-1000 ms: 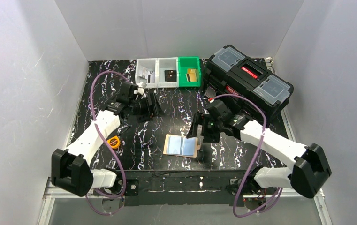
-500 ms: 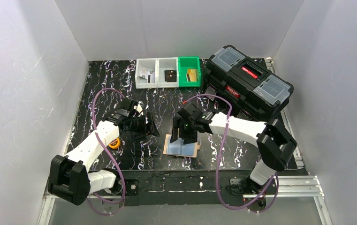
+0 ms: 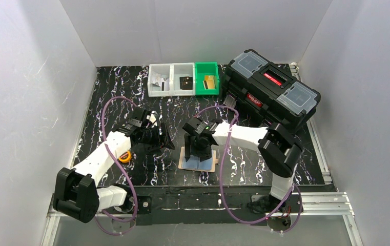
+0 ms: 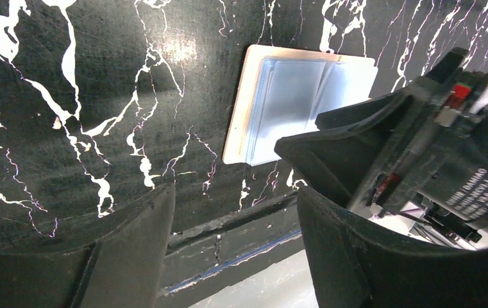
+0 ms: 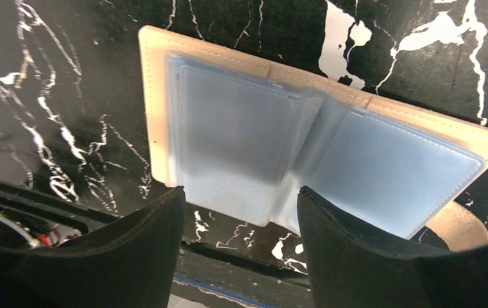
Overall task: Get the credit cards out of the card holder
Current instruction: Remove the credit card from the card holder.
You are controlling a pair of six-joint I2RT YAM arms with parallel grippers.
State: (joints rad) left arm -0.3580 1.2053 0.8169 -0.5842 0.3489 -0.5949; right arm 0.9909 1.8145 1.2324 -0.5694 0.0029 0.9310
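Hanging over the open card holder (image 5: 318, 141), which lies flat near the desk's (image 3: 121, 87) front edge, the right pincer (image 5: 239, 192) has jaws apart and grips nothing. We see the left pincer (image 4: 235, 189) nearby, also parted, empty.

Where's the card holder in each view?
Top external: the card holder lies open at low centre, its far part hidden under the right arm.
Left wrist: upper centre to right, lying flat and open.
Right wrist: fills the middle of the picture, open, with the clear sleeves facing up.
Shared landmark: the table's near edge, which runs just beside the holder in all three views.
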